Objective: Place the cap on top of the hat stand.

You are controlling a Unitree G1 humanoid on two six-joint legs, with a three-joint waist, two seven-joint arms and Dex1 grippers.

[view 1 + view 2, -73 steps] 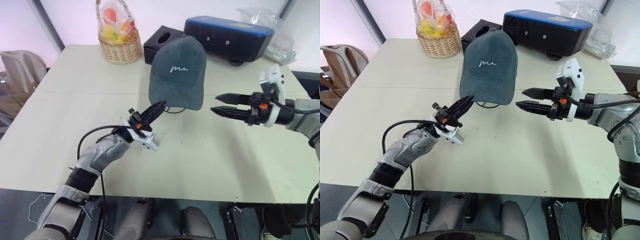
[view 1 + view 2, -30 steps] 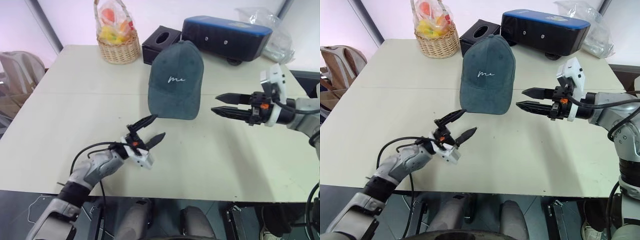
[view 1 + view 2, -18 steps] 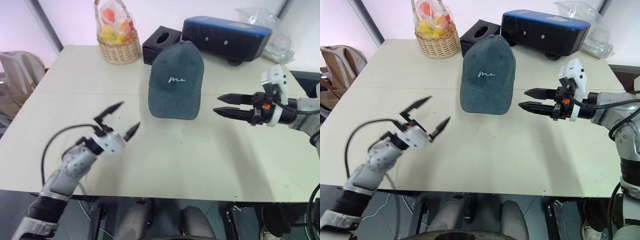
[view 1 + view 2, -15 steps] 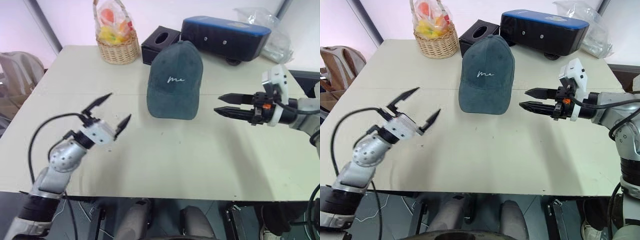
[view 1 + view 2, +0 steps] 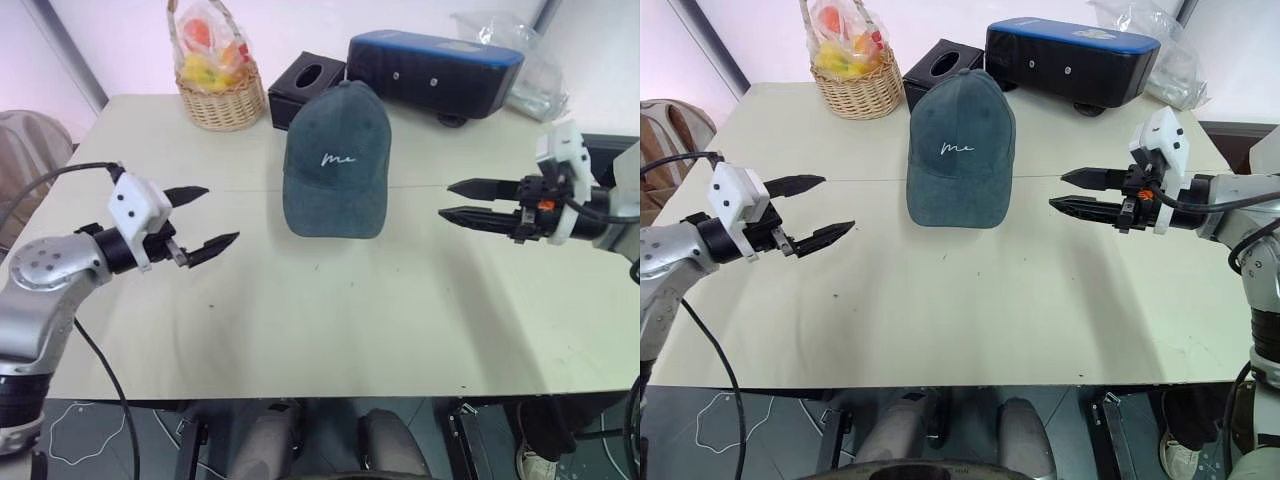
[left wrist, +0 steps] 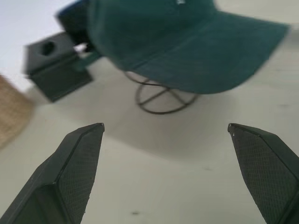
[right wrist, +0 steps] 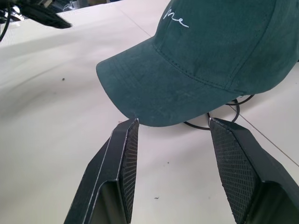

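Observation:
The dark teal cap (image 5: 335,160) with white script on its front sits on the hat stand, brim toward me, in the middle of the table. The cap covers the stand apart from its black wire ring base (image 6: 163,98), which shows under the brim. My left gripper (image 5: 222,213) hovers open to the left of the cap, well apart from it, with nothing between its fingers. My right gripper (image 5: 445,199) hovers open to the right of the cap, pointing at it, also with nothing between its fingers.
Along the far edge stand a wicker basket (image 5: 222,85) of fruit, a black tissue box (image 5: 305,80) just behind the cap, a blue-black device (image 5: 435,72) and a clear plastic bag (image 5: 525,70). The pale table (image 5: 330,310) is bare near me.
My left gripper let go of the cap's brim, opened, then swung left and up while the wrist rolled. The cap stays on the stand. The right gripper kept its place.

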